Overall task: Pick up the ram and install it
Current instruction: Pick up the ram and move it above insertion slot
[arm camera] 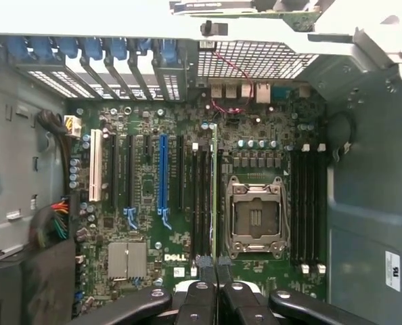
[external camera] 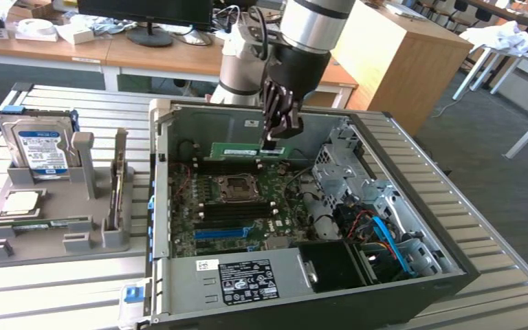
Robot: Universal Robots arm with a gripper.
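Plainly, the gripper point(external camera: 274, 142) is closed on the ram point(external camera: 242, 149), pinching its two flat faces near one end, so most of the green stick reaches out past the fingertips. It hangs inside the open computer case point(external camera: 447, 227), standing on edge above the motherboard point(arm camera: 147, 203).

Taking the processor socket point(arm camera: 255, 217) as the landmark: in the wrist view the ram point(arm camera: 214, 196) shows edge-on as a thin green line. It runs along the dark memory slots point(arm camera: 201, 203) just beside the socket, on the side toward the blue expansion slot point(arm camera: 163, 172). A second bank of slots point(arm camera: 306, 203) lies on the socket's far side. Whether the lower edge is touching a slot or hovering just above it, I cannot tell.

As for handling, the stick looks light and stiff, so its weight should not trouble the gripper point(arm camera: 216, 269). It is thin, though, and probably fragile. The small chips on its faces and the contact edge underneath would take pressure badly. The safer holds are the bare board margins and the top edge. Held near one end as it is, it may pivot or tilt in the jaws if it is pressed down, and a skewed stick is likely to bind in its slot.
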